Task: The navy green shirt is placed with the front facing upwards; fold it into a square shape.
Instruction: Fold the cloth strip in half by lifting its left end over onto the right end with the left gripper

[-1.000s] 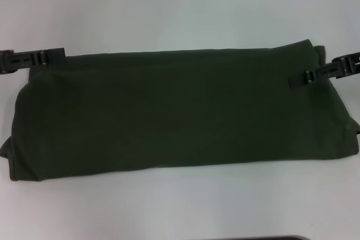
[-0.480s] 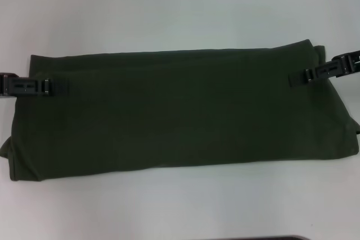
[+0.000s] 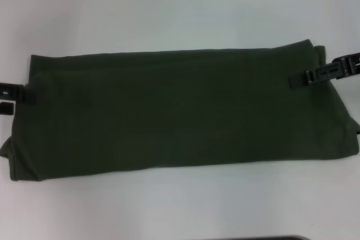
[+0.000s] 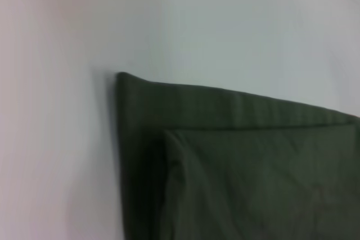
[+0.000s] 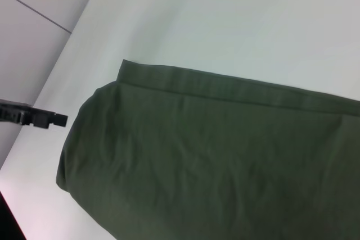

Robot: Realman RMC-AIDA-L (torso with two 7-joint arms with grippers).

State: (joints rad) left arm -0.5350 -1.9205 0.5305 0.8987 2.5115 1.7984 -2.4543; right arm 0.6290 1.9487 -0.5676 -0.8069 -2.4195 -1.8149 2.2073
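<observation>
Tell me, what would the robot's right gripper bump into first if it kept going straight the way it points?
Most likely the dark olive-green cotton shirt. The right gripper points in over the shirt's right end, toward the middle. Its height above the cloth is hard to judge, so it might skim over instead.

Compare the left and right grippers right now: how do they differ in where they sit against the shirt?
The left gripper is at the navy green shirt's left end, just off the cloth, jaws spread. The right gripper reaches in over the shirt's right end near the far corner, and its jaws cannot be judged. The left sits nearer the robot than the right. Both are black and point inward toward the shirt.
</observation>
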